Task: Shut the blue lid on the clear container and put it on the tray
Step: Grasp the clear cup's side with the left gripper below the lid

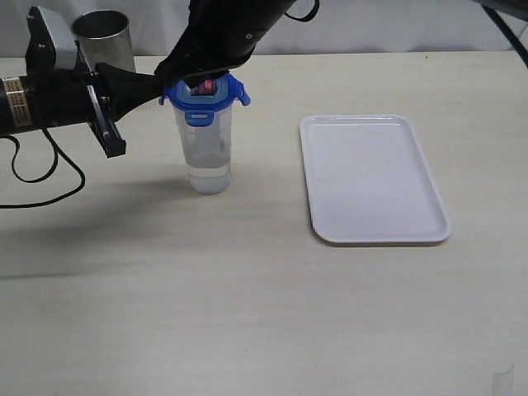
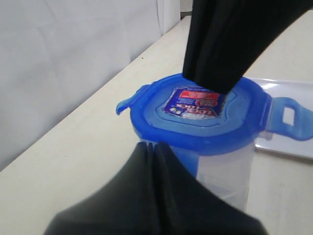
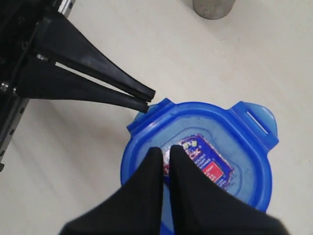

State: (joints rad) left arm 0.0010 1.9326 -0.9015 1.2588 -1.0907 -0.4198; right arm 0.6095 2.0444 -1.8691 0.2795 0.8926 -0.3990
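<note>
The clear container (image 1: 206, 161) stands upright on the table, left of the tray (image 1: 371, 177). The blue lid (image 1: 221, 101) sits on its mouth, sticker face up (image 2: 193, 105), with its flaps sticking outward. My right gripper (image 3: 166, 151) is shut and comes down from above, its tips resting on the middle of the lid (image 3: 239, 147). My left gripper (image 1: 162, 89) reaches in level from the left, also shut, and its tips (image 3: 146, 99) touch the lid's rim at one flap. Neither gripper holds anything. Only bare plastic shows on the tray.
A grey steel cup (image 1: 103, 37) stands at the back left, behind my left arm. The left arm's black cable (image 1: 41, 177) loops onto the table at the left edge. A pale wall runs along the table's far edge.
</note>
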